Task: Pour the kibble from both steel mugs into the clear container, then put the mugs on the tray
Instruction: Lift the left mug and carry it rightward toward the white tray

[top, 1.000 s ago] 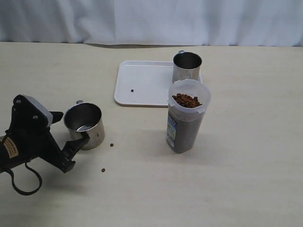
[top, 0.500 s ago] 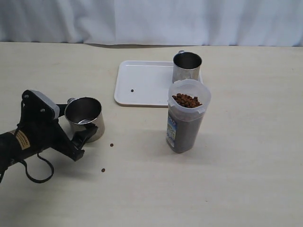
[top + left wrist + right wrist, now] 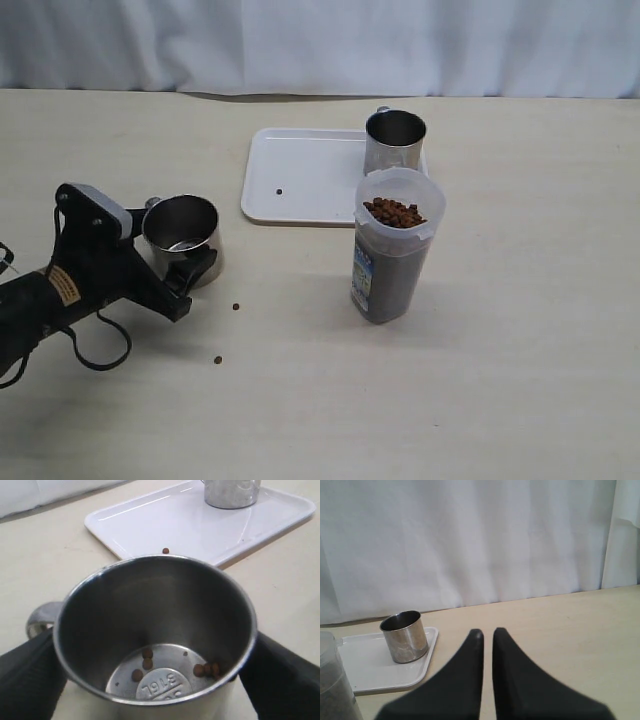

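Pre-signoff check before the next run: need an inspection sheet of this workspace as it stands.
Surface: beige table, no marks seen.
Job's things: clear container upright, kibble up near its rim; tray mug standing on the white tray; held mug upright, a few pellets inside.
Clutter: two stray pellets on the table, one tray pellet.
Grippers: left gripper clamped on the held mug; right gripper fingers almost together, empty.
Cables: black cable loop under the left arm.
Surroundings: white curtain behind the table.
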Motion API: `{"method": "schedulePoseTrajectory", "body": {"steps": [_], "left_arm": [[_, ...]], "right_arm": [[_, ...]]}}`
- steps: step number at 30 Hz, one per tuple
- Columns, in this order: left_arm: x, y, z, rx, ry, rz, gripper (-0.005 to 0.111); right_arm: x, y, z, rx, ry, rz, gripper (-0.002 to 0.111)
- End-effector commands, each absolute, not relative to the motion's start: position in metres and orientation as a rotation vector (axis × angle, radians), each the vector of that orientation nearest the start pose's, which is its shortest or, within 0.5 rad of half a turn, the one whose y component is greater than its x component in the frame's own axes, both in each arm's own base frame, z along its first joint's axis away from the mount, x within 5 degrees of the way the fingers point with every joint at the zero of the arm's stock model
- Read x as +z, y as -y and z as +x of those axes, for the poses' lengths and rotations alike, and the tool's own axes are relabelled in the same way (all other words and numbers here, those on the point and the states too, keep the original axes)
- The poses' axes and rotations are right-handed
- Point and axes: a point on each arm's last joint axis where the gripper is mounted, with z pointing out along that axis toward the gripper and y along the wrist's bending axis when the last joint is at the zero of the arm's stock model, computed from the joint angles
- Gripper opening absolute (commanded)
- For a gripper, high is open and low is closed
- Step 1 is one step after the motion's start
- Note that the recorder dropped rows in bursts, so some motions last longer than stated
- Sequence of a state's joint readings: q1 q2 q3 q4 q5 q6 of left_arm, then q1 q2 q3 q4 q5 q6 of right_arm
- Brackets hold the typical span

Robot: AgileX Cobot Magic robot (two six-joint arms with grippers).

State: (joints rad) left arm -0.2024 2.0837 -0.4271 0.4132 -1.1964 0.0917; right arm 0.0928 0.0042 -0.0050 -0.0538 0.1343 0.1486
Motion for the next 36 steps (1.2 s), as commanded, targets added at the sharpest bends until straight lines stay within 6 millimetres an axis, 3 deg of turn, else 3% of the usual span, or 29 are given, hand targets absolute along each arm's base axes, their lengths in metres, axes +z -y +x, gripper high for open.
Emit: {"method": "schedulePoseTrajectory", "body": {"steps": [1, 3, 5, 6, 7, 8, 10, 15, 21, 25, 28, 31, 32, 36], "left_arm": [[0.068, 0.089, 0.262, -0.351, -1.815, 0.661, 0.063], [0.068, 0.089, 0.262, -0.351, -1.815, 0.661, 0.063], [0.068, 0.089, 0.262, -0.347, -1.815, 0.66, 0.055], [0.068, 0.088, 0.262, -0.338, -1.813, 0.662, 0.047], [0.068, 0.088, 0.263, -0.315, -1.803, 0.684, 0.028], [0.068, 0.088, 0.263, -0.308, -1.8, 0.689, 0.017], [0.068, 0.088, 0.263, -0.308, -1.8, 0.689, 0.001], [0.071, 0.088, 0.263, -0.314, -1.797, 0.678, 0.0], [0.118, 0.091, 0.273, -0.376, -1.658, 0.576, 0.0], [0.142, 0.111, 0.316, -0.521, -1.664, 0.642, 0.0], [0.15, 0.114, 0.348, -0.46, -1.695, 0.635, 0.0], [0.141, 0.119, 0.372, -0.497, -1.704, 0.589, 0.0], [0.13, 0.122, 0.379, -0.518, -1.718, 0.581, 0.0], [0.109, 0.135, 0.395, -0.541, -1.725, 0.595, 0.0]], "right_arm": [[0.201, -0.005, 0.056, 0.134, -1.618, -0.002, 0.005], [0.201, -0.005, 0.056, 0.134, -1.618, -0.002, 0.005], [0.201, -0.005, 0.056, 0.134, -1.618, -0.002, 0.005], [0.201, -0.005, 0.056, 0.134, -1.618, -0.002, 0.005], [0.201, -0.005, 0.056, 0.134, -1.618, -0.002, 0.005], [0.201, -0.005, 0.056, 0.134, -1.618, -0.002, 0.005], [0.201, -0.005, 0.056, 0.134, -1.618, -0.002, 0.005], [0.201, -0.005, 0.056, 0.134, -1.618, -0.002, 0.005], [0.201, -0.005, 0.056, 0.132, -1.618, -0.003, 0.005], [0.201, -0.005, 0.056, 0.132, -1.618, -0.003, 0.005], [0.201, -0.005, 0.056, 0.132, -1.618, -0.003, 0.005], [0.201, -0.005, 0.056, 0.132, -1.618, -0.003, 0.005], [0.201, -0.005, 0.056, 0.132, -1.618, -0.003, 0.005], [0.201, -0.005, 0.056, 0.132, -1.618, -0.003, 0.005]]}}
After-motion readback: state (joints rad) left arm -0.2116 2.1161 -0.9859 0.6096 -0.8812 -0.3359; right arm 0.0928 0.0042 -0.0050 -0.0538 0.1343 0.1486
